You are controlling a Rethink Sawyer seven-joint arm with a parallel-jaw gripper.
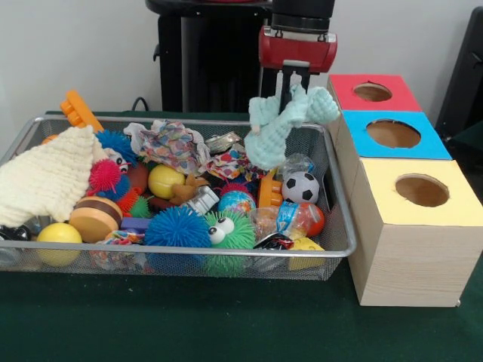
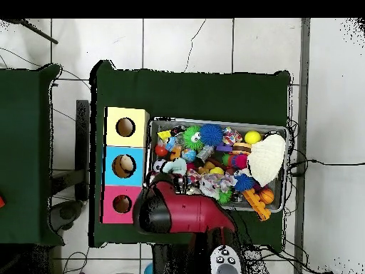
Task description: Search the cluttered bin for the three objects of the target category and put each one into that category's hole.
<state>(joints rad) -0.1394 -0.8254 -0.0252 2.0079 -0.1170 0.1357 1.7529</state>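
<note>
Item 1, nearest: green tabletop (image 1: 189, 317), front strip bare of toys.

Item 2: wire mesh bin (image 1: 189, 249), packed. Along its front rim a yellow ball (image 1: 59, 234), a blue spiky ball (image 1: 177, 226) and a green fuzzy toy with eyes (image 1: 230, 230). At the left end a cream knitted cloth (image 1: 47, 177) lies draped over the pile. Near the right end, a small soccer ball (image 1: 300, 187).

Item 3: three boxes standing against the bin's right end, each with a round hole on top: yellow box (image 1: 415, 219) nearest, blue box (image 1: 392, 136) behind it, red box (image 1: 373, 93) farthest. From overhead something pale appears to sit inside the blue hole; I cannot identify it.

Item 4: my gripper (image 1: 294, 79), above the bin's far right corner, pinching the top of a pale mint soft toy (image 1: 283, 124). The toy dangles limp and clear of the pile, its lower end just above the clutter and close to the bin's right wall.

Hazards, as I judge them:
- Hold is on one edge of floppy fabric only; a quick sideways carry could let it slip out and fall back into the bin.
- The hanging tail may catch on the bin's rim or drag on a box's top edge.
- A limp toy may fold over a hole's lip and rest there instead of dropping in.
- Which hole is the right one I cannot tell; a wrong choice is possible.
</note>
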